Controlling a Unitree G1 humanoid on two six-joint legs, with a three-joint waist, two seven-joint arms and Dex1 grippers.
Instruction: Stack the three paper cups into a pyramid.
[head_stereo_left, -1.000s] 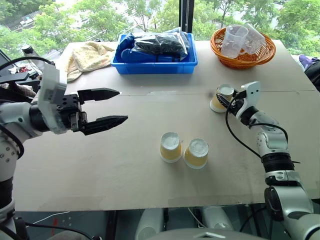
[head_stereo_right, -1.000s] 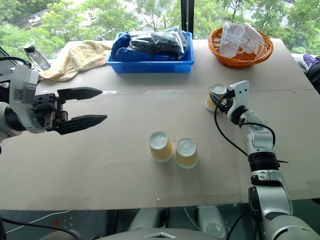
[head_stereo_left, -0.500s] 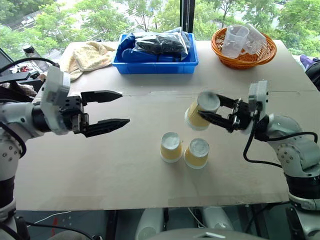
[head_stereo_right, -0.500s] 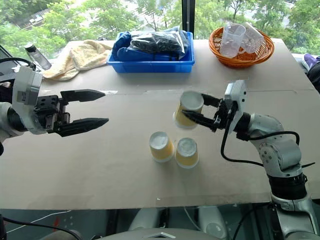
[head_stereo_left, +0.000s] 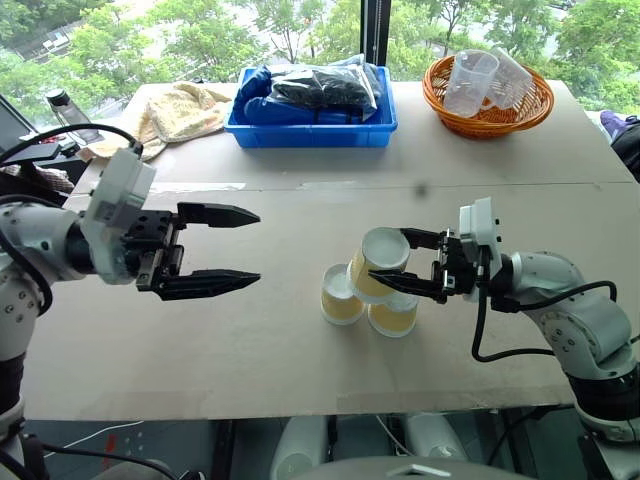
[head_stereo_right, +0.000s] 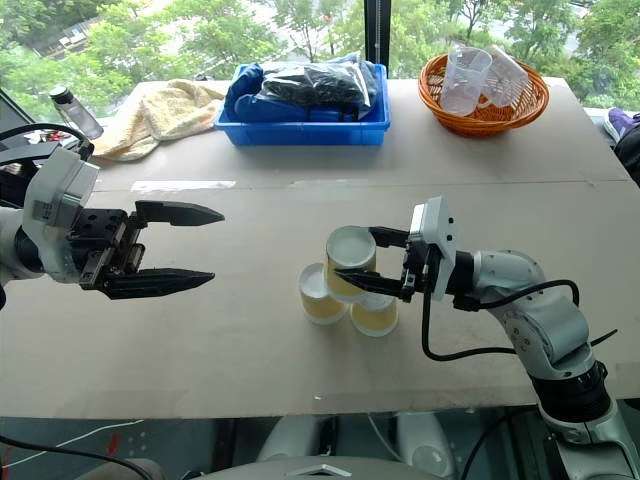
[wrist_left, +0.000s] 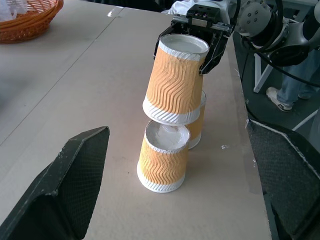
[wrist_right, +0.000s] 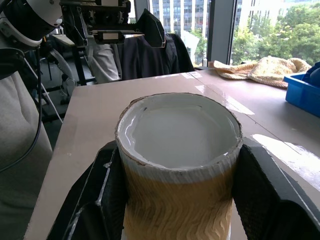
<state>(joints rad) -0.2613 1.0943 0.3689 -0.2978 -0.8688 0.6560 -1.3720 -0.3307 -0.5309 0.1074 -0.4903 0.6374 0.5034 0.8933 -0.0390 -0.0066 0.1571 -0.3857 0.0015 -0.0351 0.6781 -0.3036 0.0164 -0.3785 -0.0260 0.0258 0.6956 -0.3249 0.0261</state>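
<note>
Two paper cups (head_stereo_left: 342, 296) stand upside down, side by side, on the worktop (head_stereo_left: 250, 340). Directly above them we hold the third paper cup (head_stereo_left: 375, 263), also inverted, pinched in our right pincer (head_stereo_left: 412, 262). Its rim sits at the base cups' tops. Our left pincer (head_stereo_left: 225, 250) hangs spread wide, well apart from the cups.
</note>
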